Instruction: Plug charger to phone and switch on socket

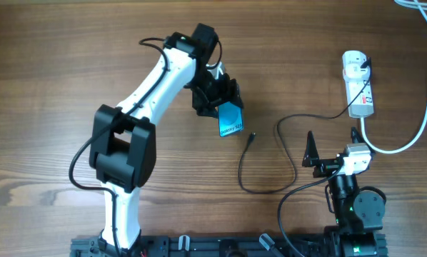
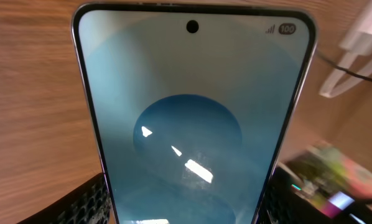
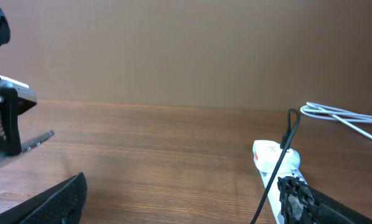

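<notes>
My left gripper [image 1: 220, 96] is shut on the phone [image 1: 230, 120], gripping its two long edges. The teal phone hangs tilted above the table's middle. In the left wrist view the phone [image 2: 192, 124] fills the frame between my fingers [image 2: 186, 214]. The charger's thin black cable [image 1: 270, 190] loops from the socket [image 1: 359, 86] at the right, and its small plug end [image 1: 251, 136] lies on the table just right of the phone. My right gripper [image 1: 333, 146] is open and empty, below the socket. In the right wrist view its fingers [image 3: 186, 202] are wide apart, with the socket [image 3: 272, 155] ahead.
A thicker white cable [image 1: 413, 135] runs from the socket along the right edge to the far corner, and also shows in the right wrist view [image 3: 341, 115]. The wooden table [image 1: 42, 71] spreads to the left. The arm bases stand at the front edge.
</notes>
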